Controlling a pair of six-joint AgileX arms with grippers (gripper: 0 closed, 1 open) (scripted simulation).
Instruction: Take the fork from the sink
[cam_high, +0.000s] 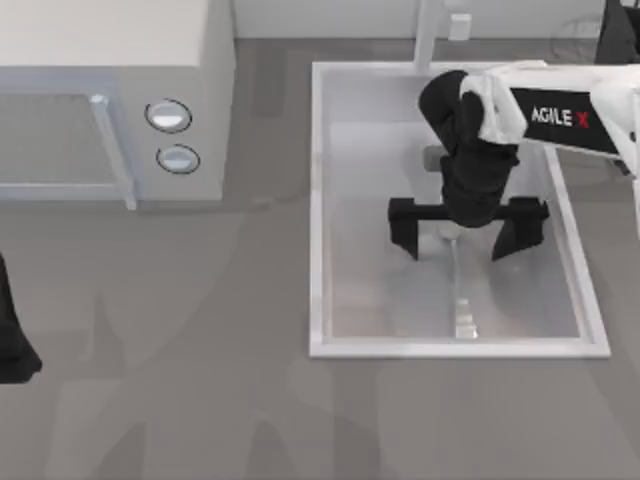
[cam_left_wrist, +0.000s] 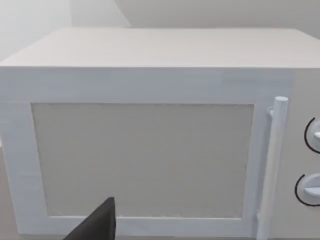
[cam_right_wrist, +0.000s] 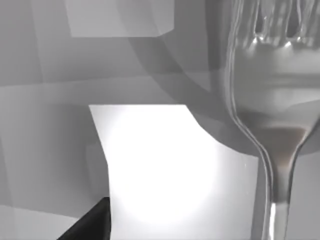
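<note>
Grey table (cam_high: 200, 400) underneath everything. White microwave (cam_high: 110, 110) off to the left of the sink, well apart from it, two round knobs (cam_high: 168, 116) on the face turned toward the near side of the table; seen close up from the left wrist view as a wide door panel (cam_left_wrist: 142, 160) with an upright bar handle (cam_left_wrist: 272, 165) beside the knobs.

Large white sink (cam_high: 318, 200), rectangular, raised pale rim, glossy light-grey bottom. Reaching in over the sink's right rim: right arm (cam_high: 560, 115), white with white lettering on a black band, black wrist pointing down into the basin.

Right gripper (cam_high: 455, 230) low over the middle of the sink, fingers (cam_high: 404, 225) spread wide, one toward the sink's left wall and one toward its right wall. Nothing clasped between them; fork head directly below the gap, contact with the fingers not apparent.

Left gripper (cam_high: 15, 345) far to the left of the sink, at the table's left edge, parked; whether open or closed, cannot tell. One dark fingertip (cam_left_wrist: 97, 225) in the left wrist view, in front of the microwave door.

Fork (cam_high: 460, 290) flat on the sink bottom, lengthwise along the basin, widened handle end near the sink's near rim, tine end under the right gripper. From the right wrist view, fork (cam_right_wrist: 275, 100) close up, shiny, tines and narrowing neck against the basin floor.
</note>
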